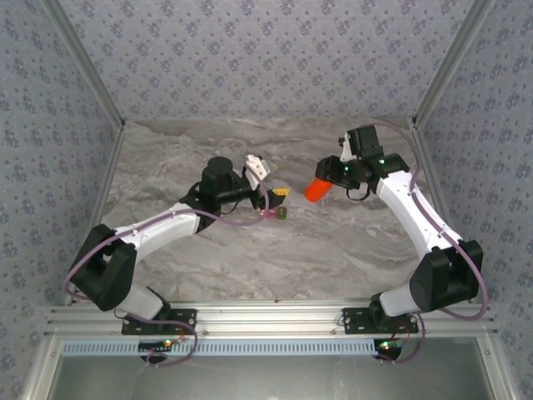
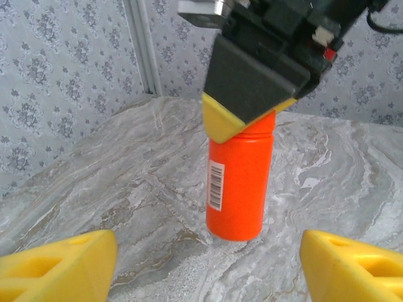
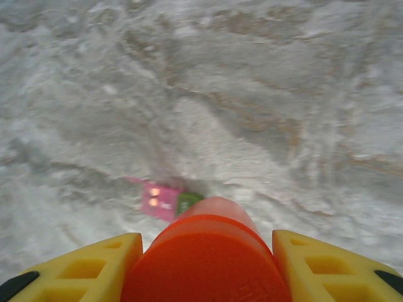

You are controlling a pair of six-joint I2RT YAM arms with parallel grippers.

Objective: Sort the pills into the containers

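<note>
- My right claw (image 3: 204,244) is clenched on the top of the orange bottle (image 2: 242,179), with a yellow finger pressed against each side.
- My left claw (image 2: 208,255) is released: its fingers stand wide apart with nothing between them, facing the bottle's body.
- The containers (image 3: 166,200) lie on the surface (image 3: 264,94), pink compartment joined to green. They are just beside my left claw and near the bottle's lower end.
- I can make out small pale pills in the pink compartment.
- The step in hand looks like carrying the bottle away to set it down.
- I should keep my left claw open and draw it back while my right claw takes the bottle away.
- The plastic looks smooth, so I want a firm, square grip.
- My left arm must steer clear of the tiny containers, because a nudge would send them skidding.
</note>
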